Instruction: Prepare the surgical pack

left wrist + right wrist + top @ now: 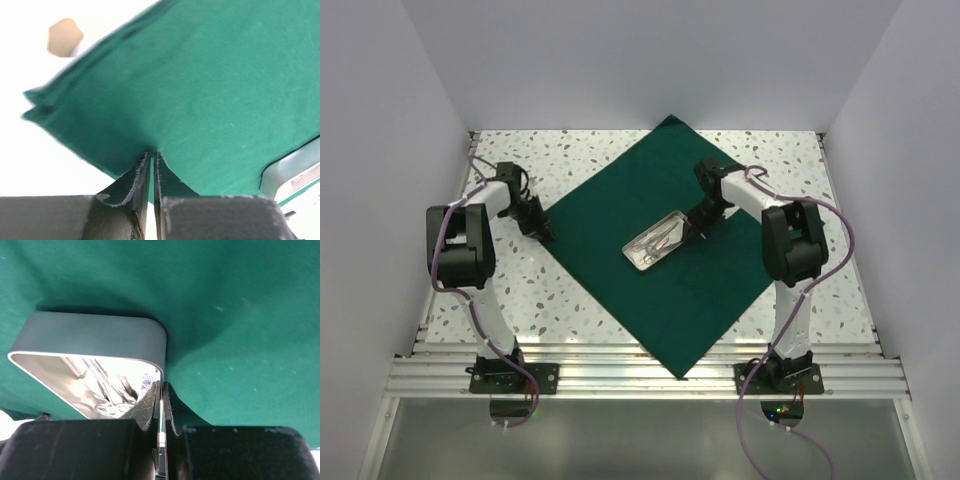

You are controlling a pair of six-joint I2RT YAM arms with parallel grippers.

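Left gripper (152,156) nipped almost closed on the left corner edge of the drape (620,190), with cloth caught between the tips. Right gripper (162,390) closed tight on the thin end wall of the metal tray (90,332), rim between its fingers. Tray lies diagonally at mid-drape, with silver scissor-like instruments (107,385) inside. Drape is spread flat as a diamond on the speckled table (570,150), its near corner reaching down between the two arm bases.
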